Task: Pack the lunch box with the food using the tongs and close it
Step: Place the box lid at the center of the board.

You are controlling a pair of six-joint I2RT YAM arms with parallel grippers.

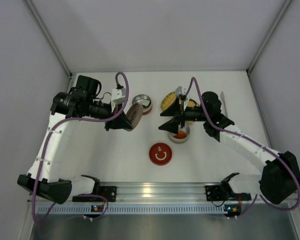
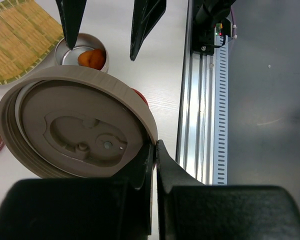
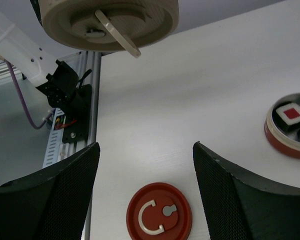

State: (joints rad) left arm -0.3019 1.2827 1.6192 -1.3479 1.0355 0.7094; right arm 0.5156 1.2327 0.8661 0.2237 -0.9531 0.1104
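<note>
My left gripper (image 1: pixel 121 121) (image 2: pixel 154 150) is shut on the rim of a beige round lid (image 1: pixel 134 116) (image 2: pixel 80 130), held tilted above the table. My right gripper (image 1: pixel 160 121) (image 3: pixel 145 150) is open and holds nothing, hovering by a round tin with orange-red chunks (image 1: pixel 179 134) (image 2: pixel 90 57). A red-rimmed tin (image 1: pixel 142 104) (image 3: pixel 290 125) holds white blocks with red and dark marks. The slim silvery tongs (image 1: pixel 223 101) lie on the table behind the right arm.
A yellow woven tray (image 1: pixel 169 102) (image 2: pixel 15 45) lies behind the right gripper. A red lid with a white loop (image 1: pixel 160 153) (image 3: pixel 159 212) lies flat near the front. The metal rail (image 1: pixel 155 190) (image 2: pixel 205 100) runs along the near edge. Grey walls close in three sides.
</note>
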